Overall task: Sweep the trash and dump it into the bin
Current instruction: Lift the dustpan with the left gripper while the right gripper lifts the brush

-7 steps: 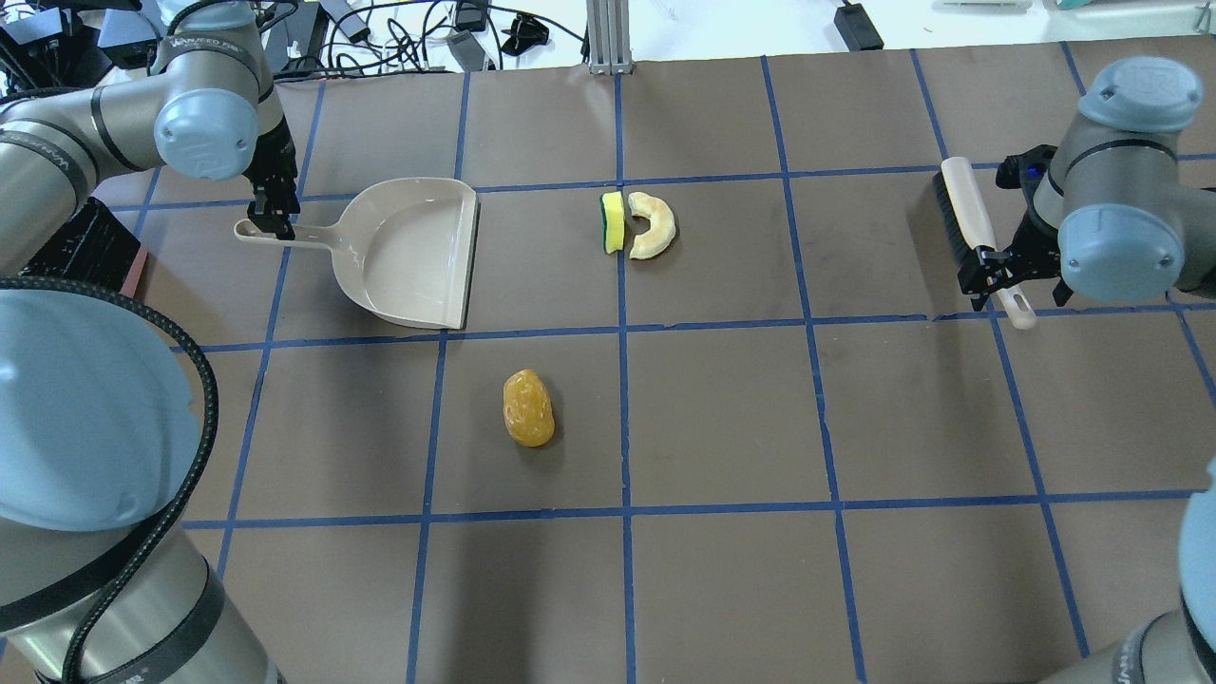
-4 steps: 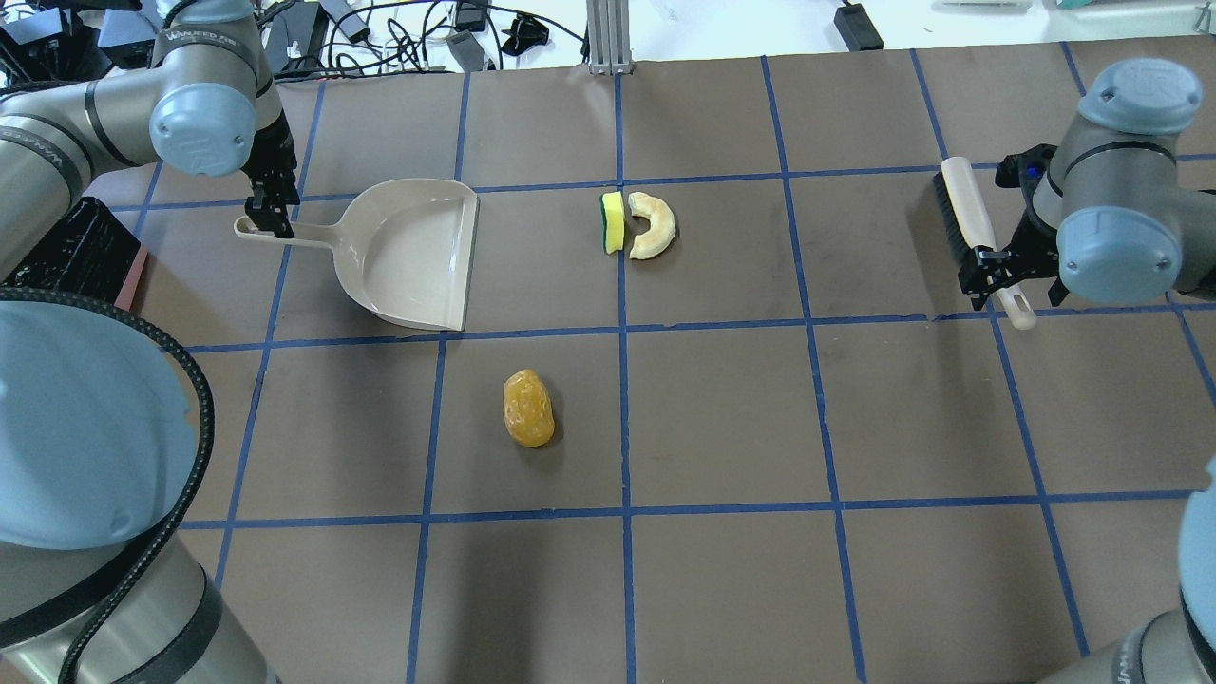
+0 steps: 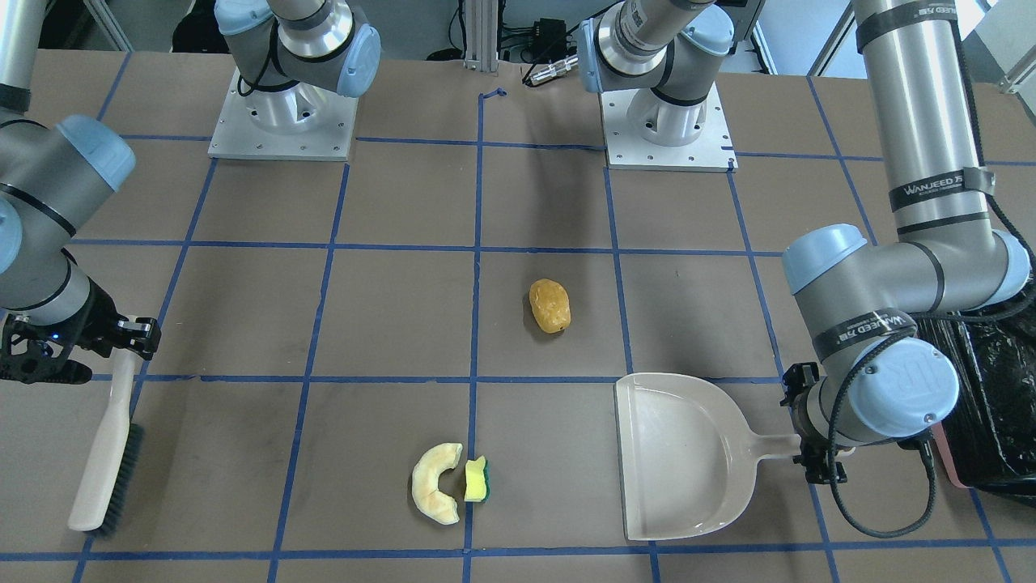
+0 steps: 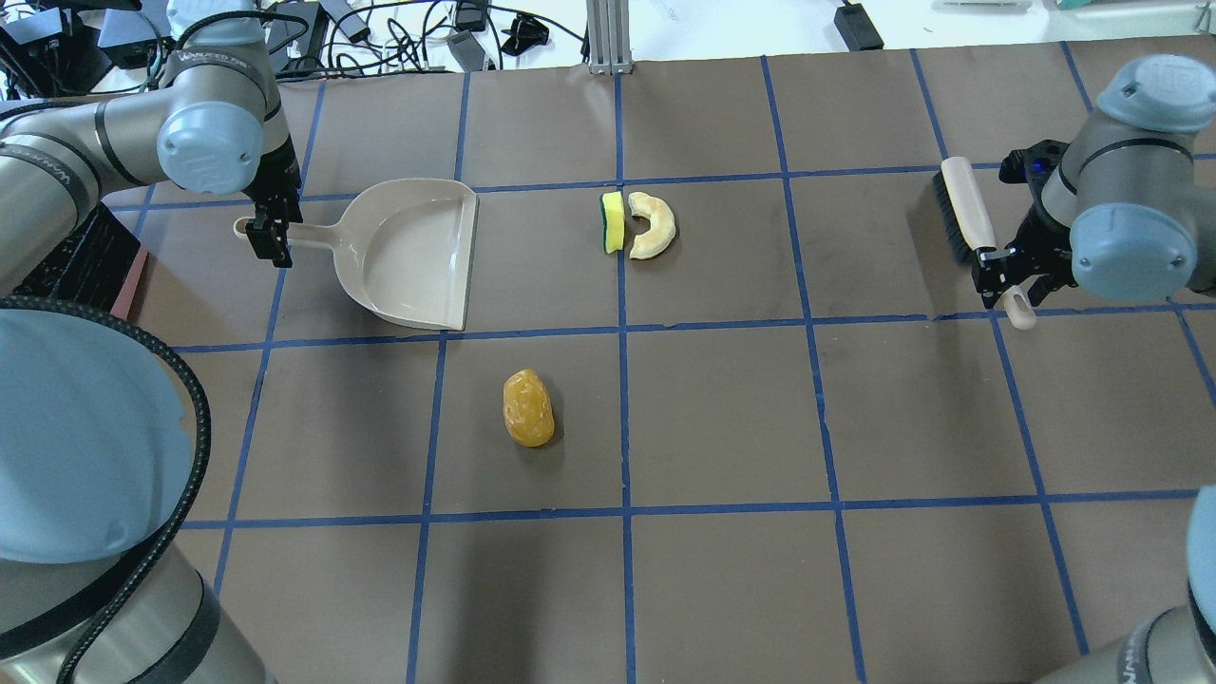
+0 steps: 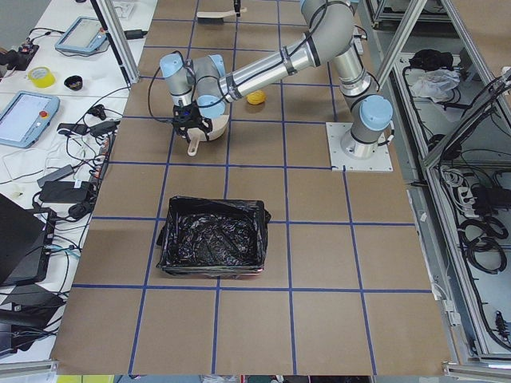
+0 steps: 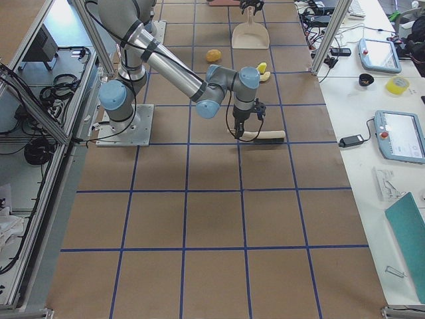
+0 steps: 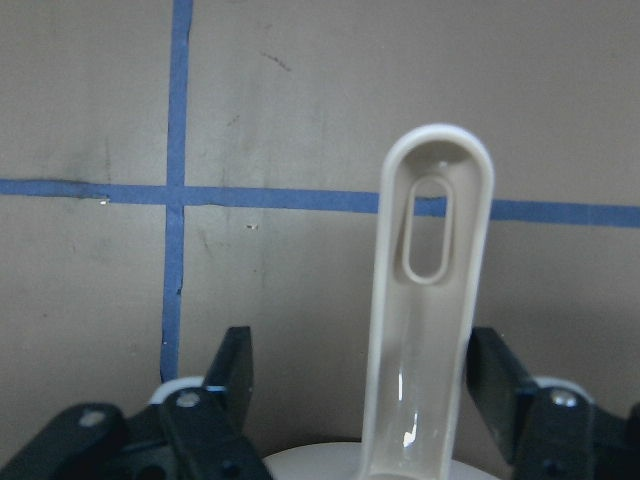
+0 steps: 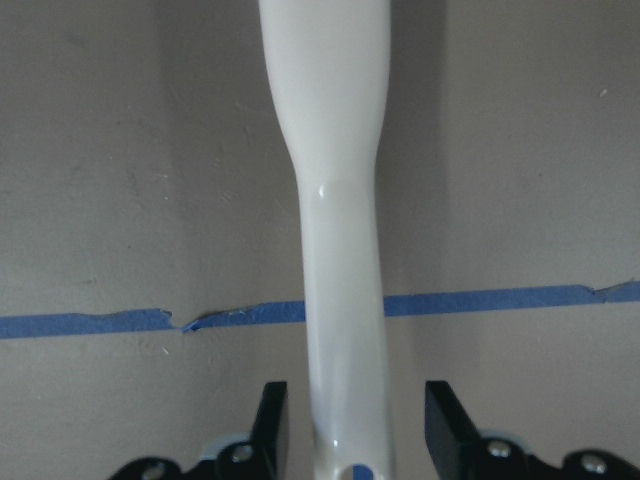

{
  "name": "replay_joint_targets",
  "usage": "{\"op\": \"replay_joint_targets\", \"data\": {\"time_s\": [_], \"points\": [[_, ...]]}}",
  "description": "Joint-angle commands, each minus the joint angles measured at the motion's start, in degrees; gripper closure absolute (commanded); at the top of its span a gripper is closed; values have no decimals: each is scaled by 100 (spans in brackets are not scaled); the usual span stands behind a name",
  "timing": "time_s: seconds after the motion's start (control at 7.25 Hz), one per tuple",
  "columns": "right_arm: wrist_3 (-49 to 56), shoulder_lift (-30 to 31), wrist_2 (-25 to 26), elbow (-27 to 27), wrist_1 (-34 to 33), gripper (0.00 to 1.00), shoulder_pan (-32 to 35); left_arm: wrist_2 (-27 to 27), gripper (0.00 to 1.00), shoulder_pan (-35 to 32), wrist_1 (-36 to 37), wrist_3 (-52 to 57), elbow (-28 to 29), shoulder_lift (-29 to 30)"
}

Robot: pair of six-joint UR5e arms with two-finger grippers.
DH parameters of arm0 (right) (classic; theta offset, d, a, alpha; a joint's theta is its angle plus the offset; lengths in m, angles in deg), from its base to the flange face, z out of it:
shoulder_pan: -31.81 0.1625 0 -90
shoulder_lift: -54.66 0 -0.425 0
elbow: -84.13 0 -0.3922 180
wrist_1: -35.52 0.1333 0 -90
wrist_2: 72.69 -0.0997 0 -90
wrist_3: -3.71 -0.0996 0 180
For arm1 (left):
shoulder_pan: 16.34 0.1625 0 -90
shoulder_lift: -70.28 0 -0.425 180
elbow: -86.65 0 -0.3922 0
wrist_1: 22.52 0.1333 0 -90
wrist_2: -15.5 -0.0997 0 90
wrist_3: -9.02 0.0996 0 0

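Observation:
The trash lies on the brown table: a yellow-orange lumpy oval (image 4: 528,408) (image 3: 549,306), a pale cream crescent (image 4: 654,224) (image 3: 433,483), and a yellow-and-green sponge chunk (image 4: 613,222) (image 3: 477,479) touching the crescent. The bin (image 5: 211,243) with its black bag (image 3: 991,389) stands at the robot's left end. My left gripper (image 4: 269,237) (image 7: 365,350) is open and straddles the handle of the beige dustpan (image 4: 408,256) (image 3: 680,453). My right gripper (image 4: 1007,280) (image 8: 355,400) is open around the handle of the brush (image 4: 964,214) (image 3: 105,461).
Blue tape lines grid the table. The two arm bases (image 3: 279,121) (image 3: 668,121) are bolted at the robot's side. Cables and devices (image 4: 399,38) lie beyond the far table edge. The dustpan's open mouth faces the sponge and crescent.
My left gripper has shifted a little toward me over the dustpan handle. My right gripper has partly closed around the brush handle. Dustpan, brush and trash have not moved.

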Motion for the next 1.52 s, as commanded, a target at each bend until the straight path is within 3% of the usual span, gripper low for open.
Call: {"op": "replay_joint_targets", "data": {"time_s": [0.0,0.14,0.55,0.97,1.1,1.38], "points": [[87,-3,-154,-12,8,45,-113,-31,87,1,176,1,-18,6],[79,-3,-258,-38,8,45,-104,-22,100,1,185,-8,-18,24],[70,-3,-286,-38,17,53,-113,-57,100,-16,352,-16,34,-28],[61,-3,-390,-38,25,79,-104,-110,100,-419,-102,-261,717,-30],[35,6,-391,-38,78,94,-104,-110,100,-499,-174,-350,859,58],[26,75,-374,-38,131,100,-95,-127,100,-753,-219,-605,965,155]]}}
